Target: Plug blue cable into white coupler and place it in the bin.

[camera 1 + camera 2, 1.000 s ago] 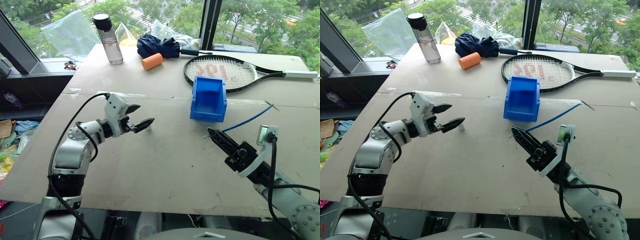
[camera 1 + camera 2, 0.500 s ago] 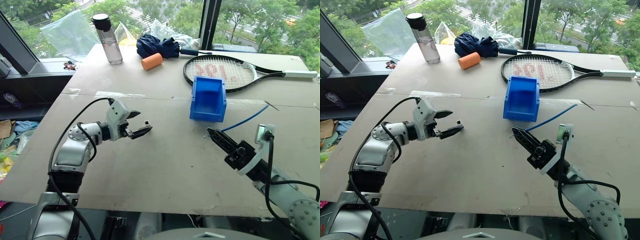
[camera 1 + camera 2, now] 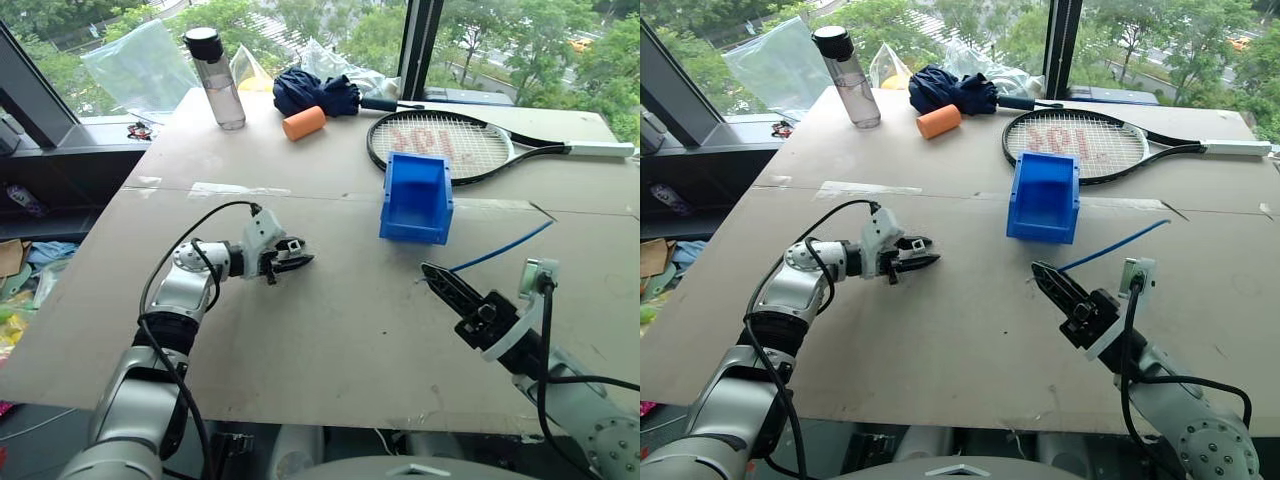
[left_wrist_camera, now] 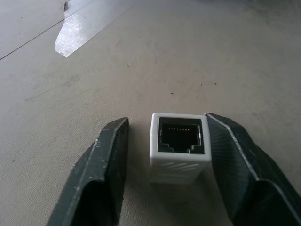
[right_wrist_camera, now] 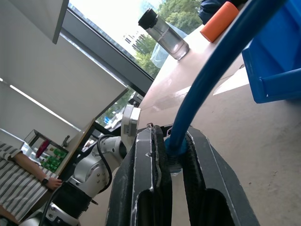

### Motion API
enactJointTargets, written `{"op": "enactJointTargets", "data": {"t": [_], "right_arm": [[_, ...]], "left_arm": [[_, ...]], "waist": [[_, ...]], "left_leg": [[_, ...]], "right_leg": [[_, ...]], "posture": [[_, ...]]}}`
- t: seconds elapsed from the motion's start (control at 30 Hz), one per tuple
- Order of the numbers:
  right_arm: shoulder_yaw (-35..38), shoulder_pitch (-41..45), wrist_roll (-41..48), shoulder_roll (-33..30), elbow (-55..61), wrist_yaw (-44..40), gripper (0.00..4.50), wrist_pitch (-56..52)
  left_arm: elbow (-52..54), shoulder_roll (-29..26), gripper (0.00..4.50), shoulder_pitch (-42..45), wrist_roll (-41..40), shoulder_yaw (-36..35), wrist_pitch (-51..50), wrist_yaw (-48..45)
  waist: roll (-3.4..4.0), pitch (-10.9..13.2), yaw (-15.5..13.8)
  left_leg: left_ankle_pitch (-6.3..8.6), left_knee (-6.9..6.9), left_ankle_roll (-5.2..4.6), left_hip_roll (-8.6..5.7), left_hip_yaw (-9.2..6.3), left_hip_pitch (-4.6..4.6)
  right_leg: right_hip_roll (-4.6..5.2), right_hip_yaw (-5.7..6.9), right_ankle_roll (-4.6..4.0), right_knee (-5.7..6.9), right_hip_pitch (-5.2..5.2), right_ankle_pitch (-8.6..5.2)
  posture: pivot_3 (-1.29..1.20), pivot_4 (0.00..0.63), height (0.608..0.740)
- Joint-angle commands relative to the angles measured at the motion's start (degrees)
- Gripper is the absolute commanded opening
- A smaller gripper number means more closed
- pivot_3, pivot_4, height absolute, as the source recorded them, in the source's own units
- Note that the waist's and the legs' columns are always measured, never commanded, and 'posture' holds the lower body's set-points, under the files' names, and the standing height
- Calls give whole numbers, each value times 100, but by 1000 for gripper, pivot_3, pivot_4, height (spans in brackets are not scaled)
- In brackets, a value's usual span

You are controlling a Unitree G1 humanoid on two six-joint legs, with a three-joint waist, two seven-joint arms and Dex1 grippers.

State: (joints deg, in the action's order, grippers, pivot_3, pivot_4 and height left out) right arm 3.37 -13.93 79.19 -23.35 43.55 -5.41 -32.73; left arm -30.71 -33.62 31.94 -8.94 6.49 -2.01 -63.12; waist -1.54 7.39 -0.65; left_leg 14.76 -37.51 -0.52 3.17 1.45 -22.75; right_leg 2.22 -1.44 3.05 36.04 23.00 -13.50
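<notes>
White coupler (image 4: 179,147) on bench (image 3: 330,330) between left hand (image 3: 290,262) fingers, gap one side, socket facing wrist. Right hand (image 3: 436,279) pinches blue cable (image 3: 500,249), trailing toward 2 o'clock; bin (image 3: 416,198) at 12.

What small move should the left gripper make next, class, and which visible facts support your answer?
Probably finish closing the left gripper on the white coupler. The coupler sits on the table between its fingers, one finger against it, the other a gap away, so it is not yet clamped. The right gripper already holds the blue cable, which needs a held socket to enter.
</notes>
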Motion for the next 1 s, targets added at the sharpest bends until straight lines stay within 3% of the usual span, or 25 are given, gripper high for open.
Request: {"op": "enactJointTargets", "data": {"t": [0.03,0.33,0.53,1.0], "right_arm": [[185,13,-67,-92,347,-3,0,161],[-713,1136,-2103,-887,19,-669,0,-163],[-1572,2146,-3563,-1172,-892,-1733,0,-62],[-2214,3019,-5042,-562,-2240,-2963,0,324]], "left_arm": [[-57,38,702,134,-24,7,208,-310],[1264,535,610,133,-211,700,-344,-1258],[1164,912,610,395,250,1408,-168,-1451],[488,1071,610,791,575,1624,224,-1605]], "waist": [[-1,-1,0],[-1,0,-5],[1,1,5],[2,1,-11]], "left_leg": [[0,0,0,0,0,0],[0,-3,0,-1,3,-1],[0,-5,0,-2,-1,0],[0,-5,-1,-1,-5,-3]], "right_leg": [[0,0,0,0,0,0],[0,-3,-7,0,0,-4],[-7,-4,-5,0,0,-2],[-11,-2,5,1,1,3]], "posture": [[0,150,740],[0,150,740],[0,150,740],[0,150,740]]}}
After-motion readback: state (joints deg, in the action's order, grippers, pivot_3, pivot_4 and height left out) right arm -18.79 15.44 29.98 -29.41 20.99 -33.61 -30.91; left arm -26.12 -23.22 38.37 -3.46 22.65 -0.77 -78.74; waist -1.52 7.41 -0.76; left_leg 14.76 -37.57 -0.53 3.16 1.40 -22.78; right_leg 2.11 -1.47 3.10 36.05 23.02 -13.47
